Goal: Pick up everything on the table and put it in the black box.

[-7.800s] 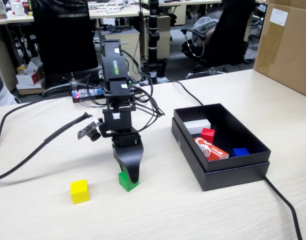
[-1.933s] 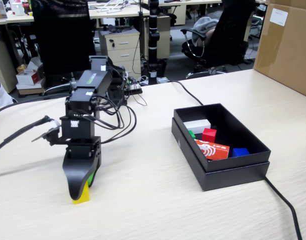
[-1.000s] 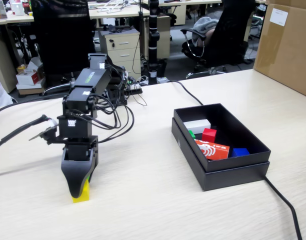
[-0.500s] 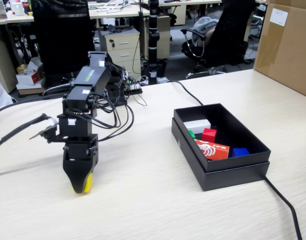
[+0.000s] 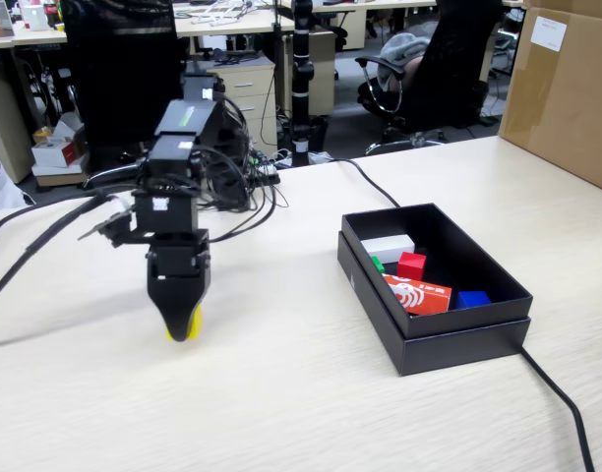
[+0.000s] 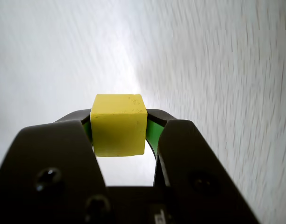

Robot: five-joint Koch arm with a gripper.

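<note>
My gripper (image 5: 183, 330) is shut on the yellow cube (image 6: 118, 125), which sits squarely between the two green-lined jaws in the wrist view. In the fixed view only a sliver of the yellow cube (image 5: 195, 324) shows beside the black fingers, lifted a little above the beige table (image 5: 281, 393). The black box (image 5: 458, 339) stands to the right in the fixed view. Inside it lie the red cube (image 5: 411, 265) and the green cube (image 5: 378, 264), the latter mostly hidden behind the box wall.
The box also holds a red-and-white packet (image 5: 416, 294), a small blue block (image 5: 473, 299) and a white block (image 5: 389, 247). A big brown carton (image 5: 567, 88) stands at the far right. A black cable (image 5: 557, 403) runs off the box's front corner. Arm cables (image 5: 45, 241) trail left.
Over the last second the gripper has closed on the yellow cube, lifted it off the table and shifted slightly right. The cubes in the box have not moved.
</note>
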